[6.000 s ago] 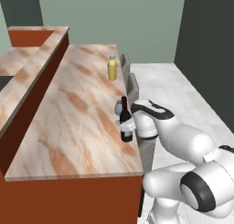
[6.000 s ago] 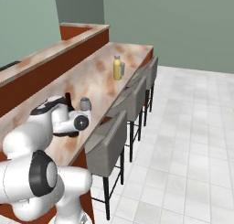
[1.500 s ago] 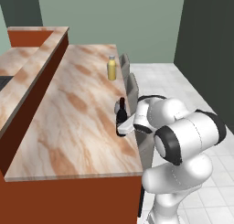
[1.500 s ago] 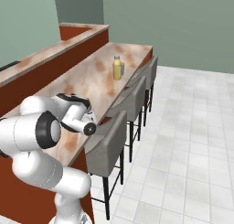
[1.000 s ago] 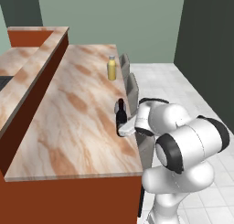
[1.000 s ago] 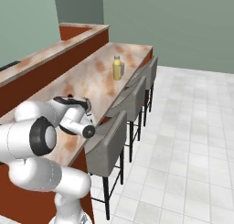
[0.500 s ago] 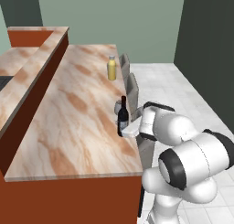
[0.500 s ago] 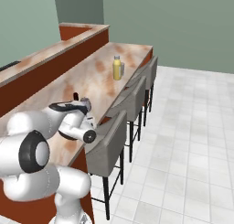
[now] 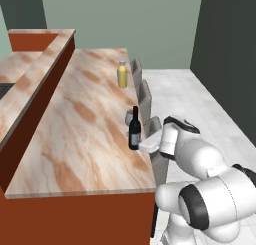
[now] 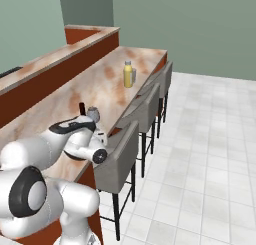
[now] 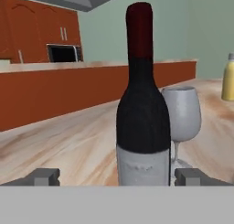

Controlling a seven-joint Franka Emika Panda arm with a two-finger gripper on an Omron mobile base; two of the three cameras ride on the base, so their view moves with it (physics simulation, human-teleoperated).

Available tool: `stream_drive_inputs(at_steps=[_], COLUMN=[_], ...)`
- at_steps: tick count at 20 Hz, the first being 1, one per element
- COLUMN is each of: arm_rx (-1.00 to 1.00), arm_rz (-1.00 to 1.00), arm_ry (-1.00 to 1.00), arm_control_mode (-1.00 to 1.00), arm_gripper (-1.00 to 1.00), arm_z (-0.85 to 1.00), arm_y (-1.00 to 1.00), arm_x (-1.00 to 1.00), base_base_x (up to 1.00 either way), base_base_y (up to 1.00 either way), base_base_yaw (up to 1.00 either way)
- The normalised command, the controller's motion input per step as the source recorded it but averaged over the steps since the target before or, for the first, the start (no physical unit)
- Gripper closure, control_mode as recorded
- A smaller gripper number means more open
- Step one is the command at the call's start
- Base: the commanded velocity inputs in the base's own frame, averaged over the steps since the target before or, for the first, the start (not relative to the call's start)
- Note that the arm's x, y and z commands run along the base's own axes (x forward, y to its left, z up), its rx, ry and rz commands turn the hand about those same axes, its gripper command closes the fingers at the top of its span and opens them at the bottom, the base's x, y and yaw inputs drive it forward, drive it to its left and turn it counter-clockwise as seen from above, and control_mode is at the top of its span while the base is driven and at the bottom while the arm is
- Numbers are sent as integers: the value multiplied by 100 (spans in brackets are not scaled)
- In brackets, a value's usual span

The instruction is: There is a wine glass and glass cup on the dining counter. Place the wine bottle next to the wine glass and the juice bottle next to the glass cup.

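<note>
The wine bottle (image 9: 134, 130) (image 11: 142, 113), dark with a red neck and pale label, stands upright on the dining counter (image 9: 75, 139) near its right edge. The wine glass (image 9: 128, 118) (image 11: 181, 112) is just behind it, close beside. My gripper (image 9: 142, 145) (image 11: 117, 176) is open at the bottle's base; its fingertips (image 11: 45, 176) sit wide on either side without touching the glass. Farther along the counter is the yellow juice bottle (image 9: 122, 74) (image 10: 129, 74) (image 11: 228, 79). The glass cup is right beside it.
Grey stools (image 9: 143, 92) (image 10: 148, 108) line the counter's right edge, right beside my arm. A raised reddish-brown ledge (image 9: 46, 84) runs along the counter's left side. Wooden cabinets and a microwave (image 11: 64, 54) are beyond it. White tiled floor (image 10: 200, 154) lies to the right.
My arm's elbow has swung out and down to the right over the last seconds. The wine bottle has stayed about where it was, next to the wine glass.
</note>
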Motion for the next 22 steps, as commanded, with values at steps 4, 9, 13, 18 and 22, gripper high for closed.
stream_drive_inputs(at_steps=[4,9,13,18,22], arm_rx=[6,1,3,4,1], arm_rz=[-8,-11,-14,-16,-17], arm_ry=[2,19,34,45,35], arm_control_mode=[-100,-100,-100,-100,-100], arm_gripper=[-100,-100,-100,-100,-100], arm_z=[23,44,53,33,17], arm_y=[-23,-17,-16,-21,-18], arm_x=[-37,-39,-43,-53,-63], base_base_x=[0,0,0,0,0], base_base_y=[0,0,0,0,0], base_base_yaw=[0,0,0,0,0])
